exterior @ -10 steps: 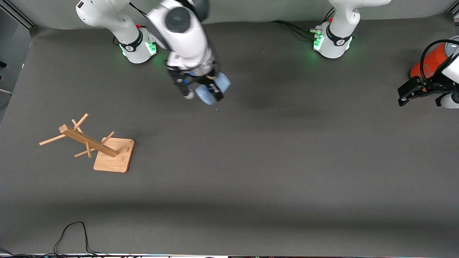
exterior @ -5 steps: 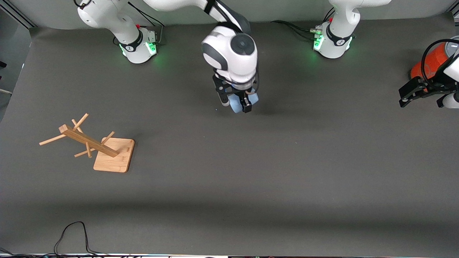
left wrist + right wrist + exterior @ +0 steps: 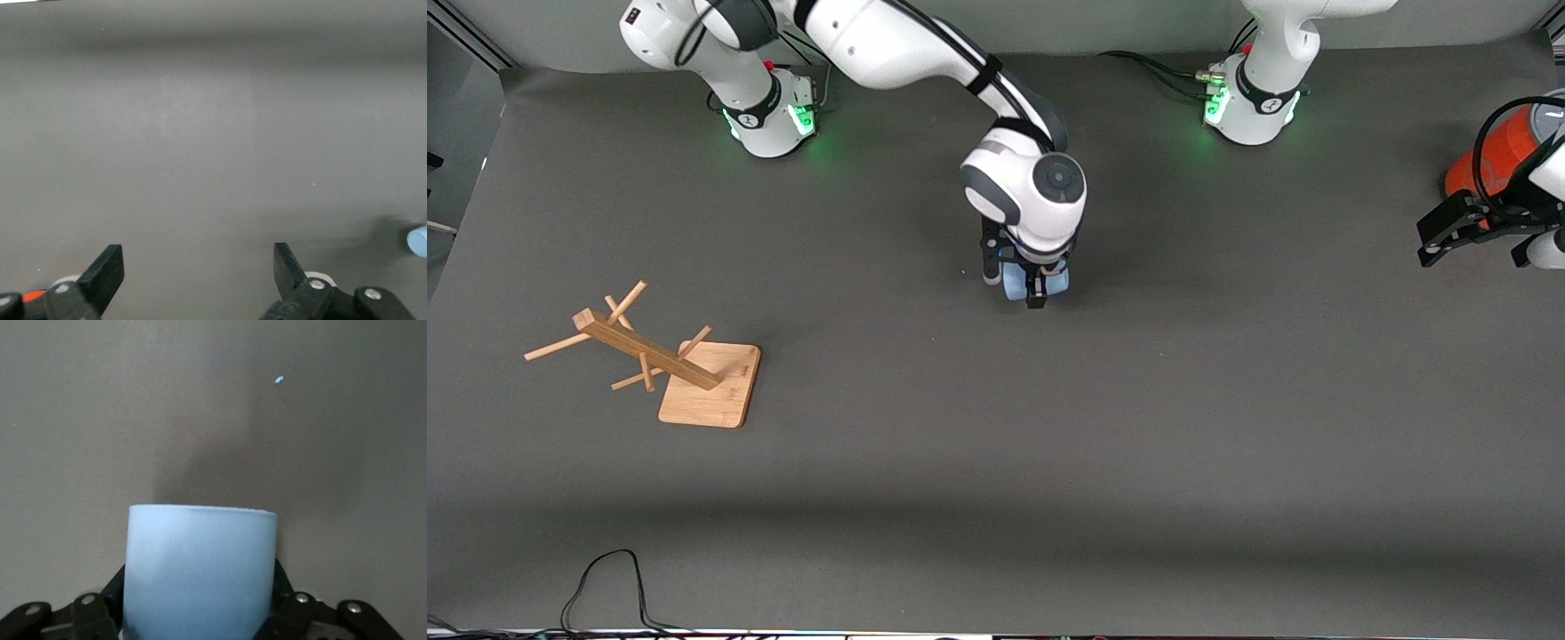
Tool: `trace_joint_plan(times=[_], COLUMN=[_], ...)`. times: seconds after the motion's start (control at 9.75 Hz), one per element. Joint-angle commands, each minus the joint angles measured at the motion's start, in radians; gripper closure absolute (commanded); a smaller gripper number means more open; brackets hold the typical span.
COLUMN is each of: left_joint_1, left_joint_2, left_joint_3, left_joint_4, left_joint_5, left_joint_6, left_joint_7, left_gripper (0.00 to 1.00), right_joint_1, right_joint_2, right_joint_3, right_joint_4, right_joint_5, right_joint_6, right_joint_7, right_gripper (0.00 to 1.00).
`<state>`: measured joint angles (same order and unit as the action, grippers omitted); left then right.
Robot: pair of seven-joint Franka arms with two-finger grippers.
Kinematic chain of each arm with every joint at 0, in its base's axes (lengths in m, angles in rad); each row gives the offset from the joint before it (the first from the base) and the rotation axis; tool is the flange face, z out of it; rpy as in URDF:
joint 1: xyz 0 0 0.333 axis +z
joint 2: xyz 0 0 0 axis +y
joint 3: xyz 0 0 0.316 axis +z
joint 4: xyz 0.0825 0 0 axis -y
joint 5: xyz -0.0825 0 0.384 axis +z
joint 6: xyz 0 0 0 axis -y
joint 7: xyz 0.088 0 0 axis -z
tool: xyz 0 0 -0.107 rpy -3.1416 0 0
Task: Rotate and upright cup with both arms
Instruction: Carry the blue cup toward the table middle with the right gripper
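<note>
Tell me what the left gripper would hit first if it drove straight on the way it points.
Probably just the bare table. The left gripper is open with only mat ahead of it; the cup sits off to one side, outside that line. Depth is hard to judge.

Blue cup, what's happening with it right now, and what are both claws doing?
Right gripper shut on the cup, over mid-table. Left gripper open, waiting by the orange cylinder. Wooden rack well aside, nothing in the way.

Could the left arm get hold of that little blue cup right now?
Probably not yet. The right gripper is shut on the cup mid-table, while the left gripper waits open by the orange cylinder; the table between is bare.
</note>
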<state>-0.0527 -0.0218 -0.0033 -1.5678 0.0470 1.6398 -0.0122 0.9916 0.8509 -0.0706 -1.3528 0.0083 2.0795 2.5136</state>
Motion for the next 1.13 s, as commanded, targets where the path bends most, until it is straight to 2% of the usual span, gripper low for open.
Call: trace_joint_plan(times=[0.0, 0.21, 0.31, 0.51, 0.62, 0.82, 1.03], left_joint_1=[-0.001, 0.002, 0.008, 0.011, 0.014, 0.016, 0.028], left_joint_2=[0.008, 0.008, 0.008, 0.008, 0.008, 0.008, 0.008], left_joint_3=[-0.001, 0.000, 0.002, 0.002, 0.002, 0.002, 0.002], left_joint_4=[0.020, 0.017, 0.017, 0.011, 0.012, 0.014, 0.009], left_joint_5=[0.013, 0.013, 0.011, 0.007, 0.004, 0.004, 0.002], left_joint_6=[0.009, 0.009, 0.005, -0.005, -0.002, 0.002, -0.006], left_joint_7=[0.000, 0.000, -0.003, -0.012, -0.012, -0.011, -0.014], left_gripper=[0.00, 0.00, 0.00, 0.00, 0.00, 0.00, 0.00], right_joint_1=[0.018, 0.018, 0.018, 0.010, 0.007, -0.001, -0.016], right_joint_2=[0.075, 0.094, 0.100, 0.099, 0.093, 0.062, 0.016], right_joint_3=[-0.017, -0.017, -0.017, -0.017, -0.017, -0.017, -0.020], right_joint_4=[0.093, 0.104, 0.104, 0.106, 0.107, 0.125, 0.145], right_joint_5=[-0.021, -0.021, -0.021, -0.021, -0.021, -0.021, -0.014], right_joint_6=[-0.018, -0.018, -0.018, -0.018, -0.018, -0.045, -0.128], right_joint_7=[0.076, 0.077, 0.076, 0.073, 0.065, 0.057, 0.018], right_gripper=[0.49, 0.49, 0.36, 0.03, 0.00, 0.00, 0.00])
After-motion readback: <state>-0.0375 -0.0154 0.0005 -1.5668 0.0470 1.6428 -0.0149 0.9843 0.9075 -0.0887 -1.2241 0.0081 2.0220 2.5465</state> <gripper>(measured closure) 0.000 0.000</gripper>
